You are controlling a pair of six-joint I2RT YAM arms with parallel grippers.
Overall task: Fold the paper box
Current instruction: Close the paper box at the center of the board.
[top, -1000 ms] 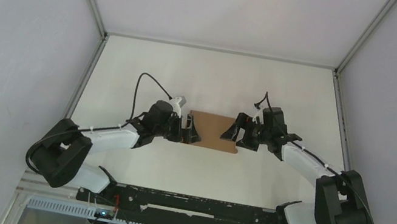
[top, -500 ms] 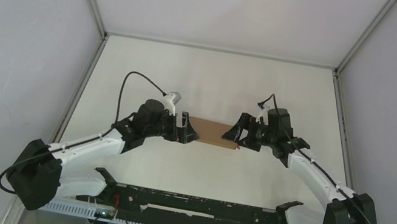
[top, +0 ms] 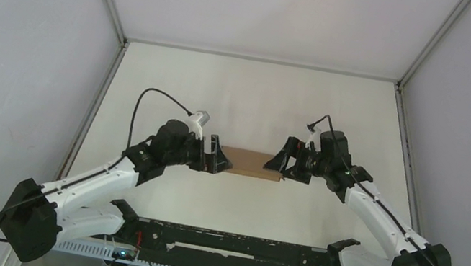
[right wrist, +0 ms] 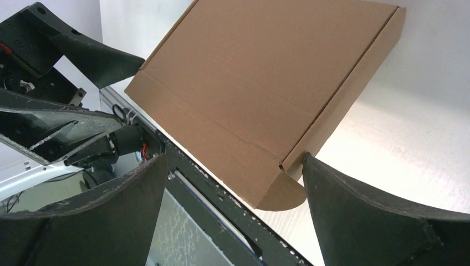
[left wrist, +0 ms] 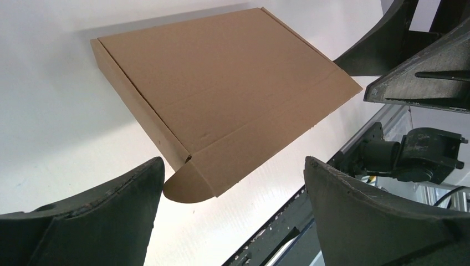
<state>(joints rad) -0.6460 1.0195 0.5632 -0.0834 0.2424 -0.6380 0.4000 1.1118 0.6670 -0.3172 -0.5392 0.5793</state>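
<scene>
Presently, the white desk (top: 253,99) carries one item, inside a grey-walled enclosure. Both arms reach in from the near edge and converge at mid-desk.

The paper box (top: 253,163) is plain brown cardboard in closed, flat mailer form, and sits between the two arms. Its short ends face the arms. A rounded tab protrudes at the near corner on each end.

The left fingers (top: 213,151) stand wide apart at the box's left end, with its corner (left wrist: 185,166) between them. The right fingers (top: 279,161) stand equally wide at the right end, flanking that corner (right wrist: 282,177). Neither pair is clamped on the cardboard. Contact with the box cannot be confirmed, nor whether it lies fully flat.
</scene>
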